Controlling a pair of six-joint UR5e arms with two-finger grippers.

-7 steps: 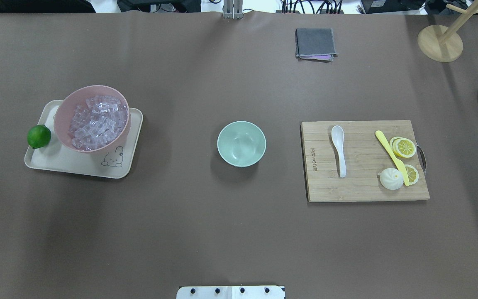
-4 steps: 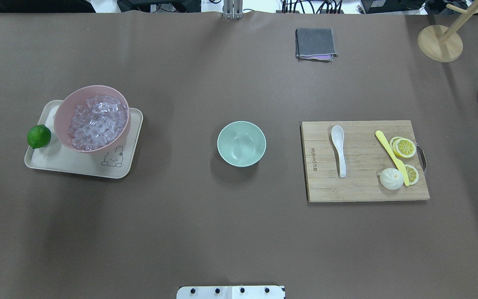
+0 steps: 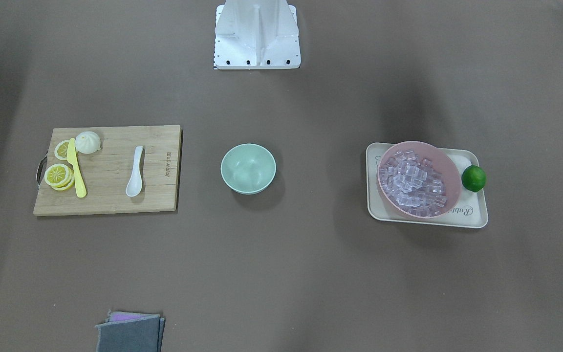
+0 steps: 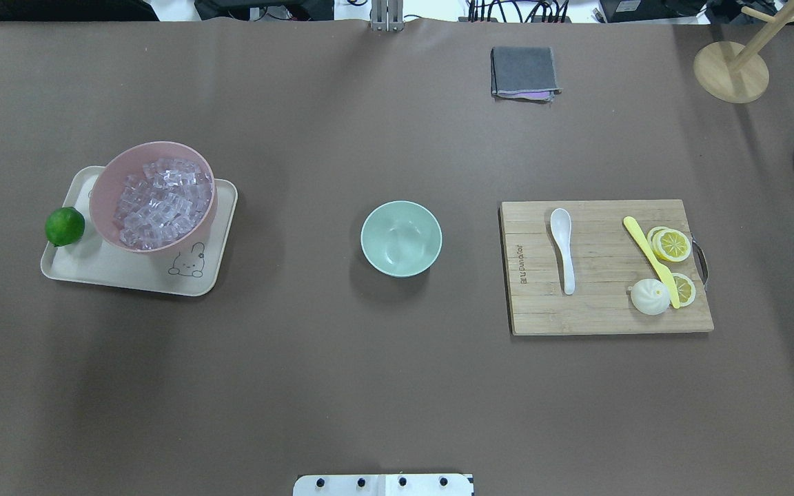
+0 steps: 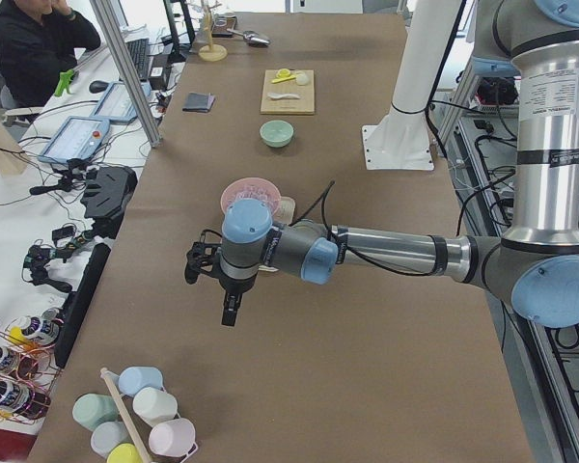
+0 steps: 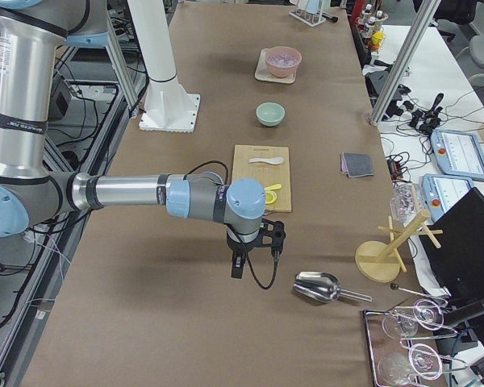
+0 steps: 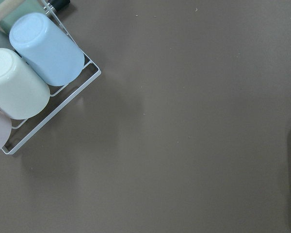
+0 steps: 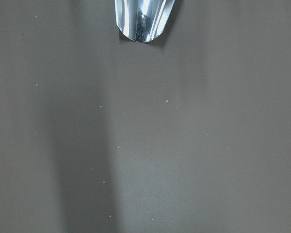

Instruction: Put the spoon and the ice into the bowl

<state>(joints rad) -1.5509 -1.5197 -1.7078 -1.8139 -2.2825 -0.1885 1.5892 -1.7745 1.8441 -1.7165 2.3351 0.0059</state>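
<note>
The brown table point(image 4: 397, 386) fills the overhead view. In the left side view the left arm point(image 5: 396, 253) stretches across the middle of the frame. The left gripper point(image 5: 230, 311) hangs from it over bare table, just above the lower centre. Its jaws are wide open and it has hold of nothing. In the right side view the right arm point(image 6: 129, 191) reaches in from the left edge. The right gripper point(image 6: 237, 264) hangs near the centre of the frame, just left of a metal scoop point(image 6: 319, 288). Its jaws are wide open and empty too.

In the overhead view a wooden cutting board point(image 4: 597, 313) lies at centre right and a cream tray point(image 4: 128, 279) at centre left. A pink bowl point(image 4: 102, 200) stands on the tray. The green bowl point(image 4: 400, 238) stands on the table at the centre of the frame, between the tray and the board and well apart from both.

The ice point(image 4: 161, 203) is heaped in the pink bowl. A grey cloth point(image 4: 523, 71) lies folded near the top edge, right of centre. The spoon point(image 4: 564, 249) lies on the left half of the board, scoop toward the top of the frame. A yellow knife point(image 4: 648, 258) lies slanted near the board's right edge. A lime point(image 4: 65, 226) sits at the tray's left rim, just beside the pink bowl.
</note>
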